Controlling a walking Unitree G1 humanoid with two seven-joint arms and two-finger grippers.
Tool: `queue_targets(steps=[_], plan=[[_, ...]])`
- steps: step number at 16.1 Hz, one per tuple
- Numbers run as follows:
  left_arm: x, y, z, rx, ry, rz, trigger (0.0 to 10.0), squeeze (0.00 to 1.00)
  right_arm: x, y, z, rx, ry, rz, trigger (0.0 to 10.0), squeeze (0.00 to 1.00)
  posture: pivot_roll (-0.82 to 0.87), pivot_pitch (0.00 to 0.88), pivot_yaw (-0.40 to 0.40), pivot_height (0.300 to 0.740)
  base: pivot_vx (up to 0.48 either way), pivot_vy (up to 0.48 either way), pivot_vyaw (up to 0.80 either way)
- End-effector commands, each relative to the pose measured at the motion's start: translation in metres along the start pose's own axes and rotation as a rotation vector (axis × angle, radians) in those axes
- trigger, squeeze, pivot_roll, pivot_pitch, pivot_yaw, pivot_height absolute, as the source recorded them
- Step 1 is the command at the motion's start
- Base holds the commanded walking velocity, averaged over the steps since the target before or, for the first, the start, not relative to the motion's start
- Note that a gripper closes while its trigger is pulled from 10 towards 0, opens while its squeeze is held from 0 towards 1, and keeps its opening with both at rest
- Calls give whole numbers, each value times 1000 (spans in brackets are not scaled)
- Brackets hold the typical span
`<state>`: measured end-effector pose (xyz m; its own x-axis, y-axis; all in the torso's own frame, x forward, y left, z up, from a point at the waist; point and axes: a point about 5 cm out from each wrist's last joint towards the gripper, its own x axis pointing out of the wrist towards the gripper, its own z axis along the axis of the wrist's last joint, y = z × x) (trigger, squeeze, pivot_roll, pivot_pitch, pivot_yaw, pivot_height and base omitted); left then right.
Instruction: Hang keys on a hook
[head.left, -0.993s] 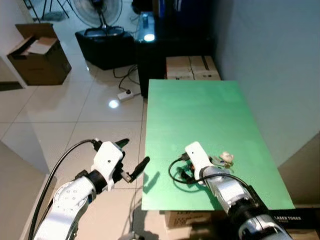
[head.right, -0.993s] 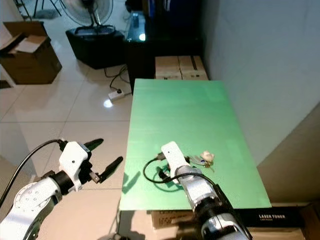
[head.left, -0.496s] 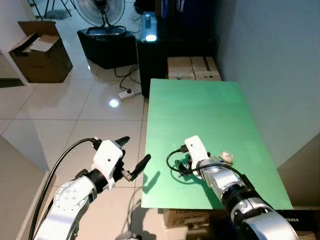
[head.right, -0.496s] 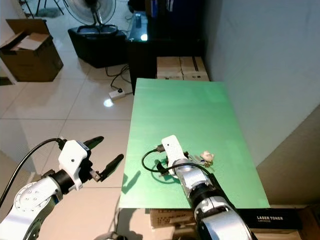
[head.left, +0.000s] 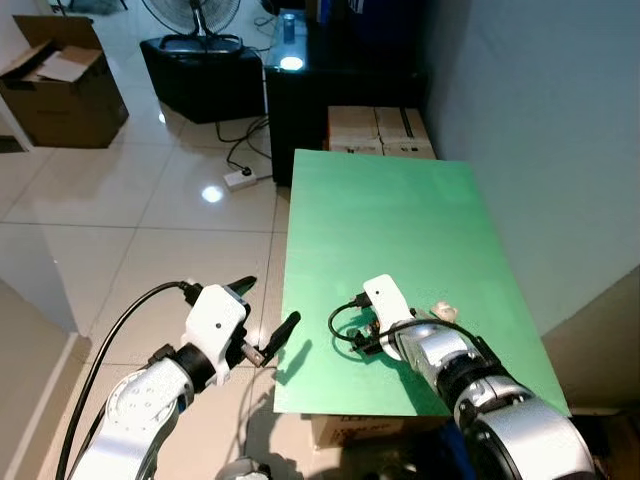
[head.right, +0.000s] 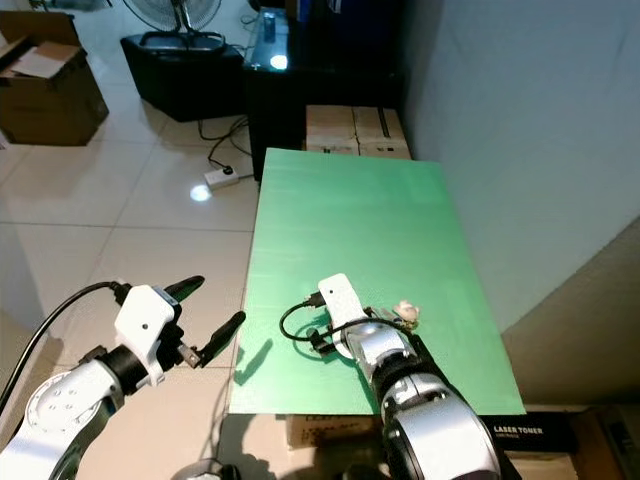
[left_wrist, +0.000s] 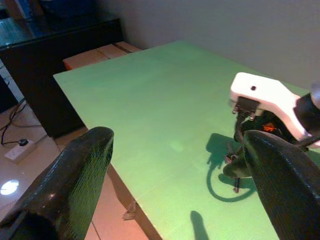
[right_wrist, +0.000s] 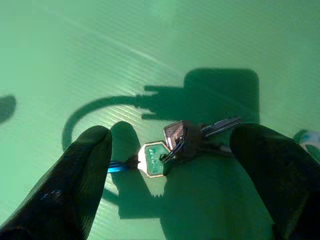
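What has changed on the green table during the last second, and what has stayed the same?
The right gripper has come down over the keys and now straddles them with its fingers open, nothing gripped yet. The head camera has shifted a little, so the whole scene sits differently. The keys still lie on the green table beside the small white object, and the left gripper stays open off the table's left edge.

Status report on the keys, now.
Right gripper open, low over the keys on the green table. Left gripper open, idle off the table edge. No hook seen.
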<state>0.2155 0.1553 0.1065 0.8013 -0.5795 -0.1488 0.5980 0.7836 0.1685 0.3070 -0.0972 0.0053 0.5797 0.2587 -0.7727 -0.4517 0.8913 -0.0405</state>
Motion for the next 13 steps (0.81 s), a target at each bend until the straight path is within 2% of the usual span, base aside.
queue_targets(steps=[1, 3, 5, 8, 11, 12, 13], plan=[[0, -3, 4, 6, -7, -1, 10000, 0, 0, 0, 0, -2, 19, -1, 10000, 0, 48, 101, -47, 740, 0, 0, 0], [2, -3, 8, 7, -15, 3, 10000, 0, 0, 2, 6, 39, -10, -12, 10000, 0, 50, 104, -44, 740, 0, 0, 0], [2, -3, 8, 12, -15, 0, 10000, 0, 0, 0, 12, 127, -42, -29, 10000, 0, 52, 109, -36, 740, 0, 0, 0], [3, -2, 9, 13, -11, -3, 10000, 0, 0, -1, 10, 147, -31, -42, 10000, 0, 52, 107, -31, 740, 0, 0, 0], [5, -2, 12, 1, -23, 5, 10000, 0, 0, -1, 5, 212, -7, -22, 10000, 0, 61, 109, -32, 740, 0, 0, 0], [4, -2, 12, 1, -23, 4, 10000, 0, 0, -1, 6, 214, -12, -25, 9843, 0, 61, 109, -32, 740, 0, 0, 0], [3, -2, 12, 2, -22, 5, 10000, 0, 0, -1, 7, 223, -25, -32, 8863, 0, 67, 115, -29, 740, 0, 0, 0]])
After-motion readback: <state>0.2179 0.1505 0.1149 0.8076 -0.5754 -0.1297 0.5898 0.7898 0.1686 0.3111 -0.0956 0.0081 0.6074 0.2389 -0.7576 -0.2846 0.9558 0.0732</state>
